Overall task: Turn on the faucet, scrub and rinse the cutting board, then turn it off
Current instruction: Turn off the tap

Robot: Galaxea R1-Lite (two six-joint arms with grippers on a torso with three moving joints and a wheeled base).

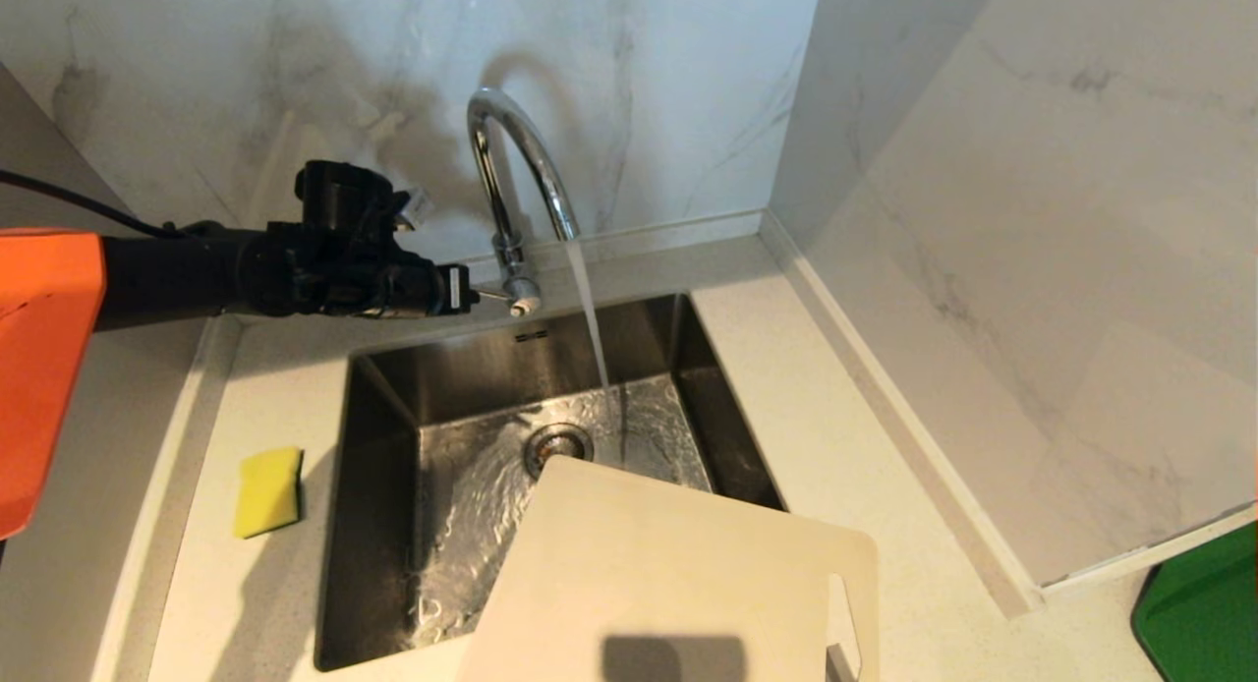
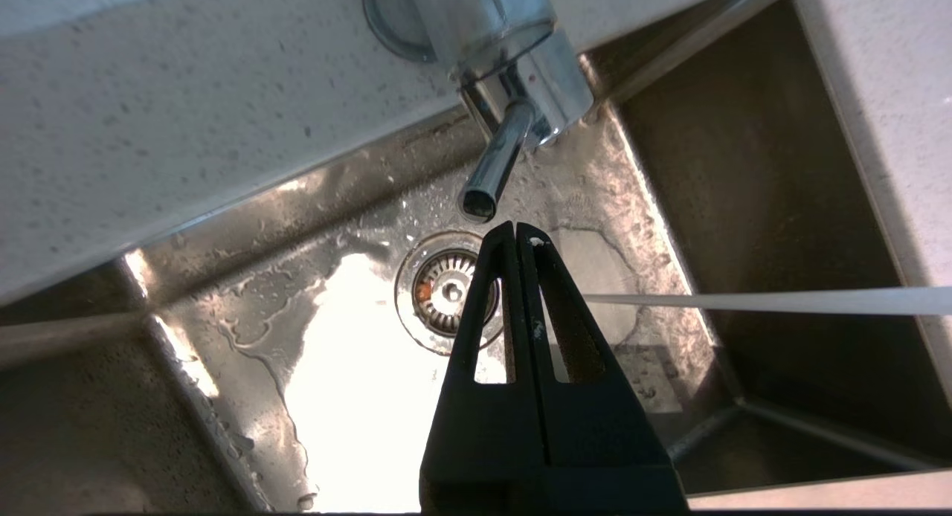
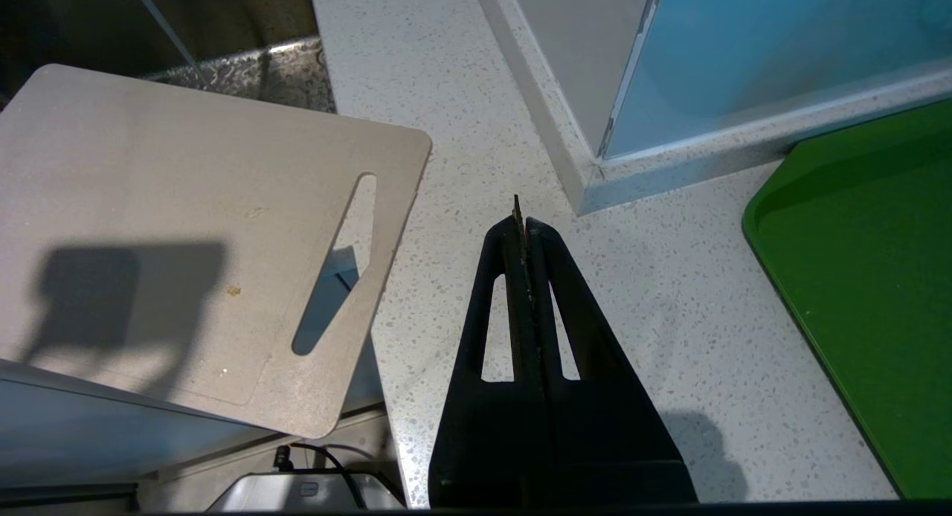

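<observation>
Sponge: you have a small yellow sponge (image 1: 267, 490) lying flat on the desk (image 1: 885, 446), well left of the sink (image 1: 339, 525) and apart from its rim.
Left tool: your left tool (image 1: 462, 291) reaches in slanting down, left of the sink's back edge, fingers pressed together on nothing, tip just beside the faucet's thin lever (image 1: 496, 294); the pictures don't settle whether it touches.
Faucet: the faucet (image 1: 511, 161) stands at the middle of the sink's back rim. Water (image 1: 590, 318) runs from the spout into the basin beside the drain (image 1: 557, 444), so turning it on looks done.
Cutting board: the cutting board (image 1: 678, 574) lies tilted, its far corner over the sink near the drain and its slot handle (image 1: 845, 623) end out over the desk to the right of the sink. A few brownish specks show near the slot, so scrubbing looks still ahead.
Handling: expect a stiff, light, smooth plastic slab, likely slippery once wet. Pinch it at the strip between slot and edge, or at the overhanging corner.
Right tool: your right tool (image 3: 523, 217) hangs closed and empty over the desk, right of the sink, between the board and a green tray (image 3: 877, 278).
</observation>
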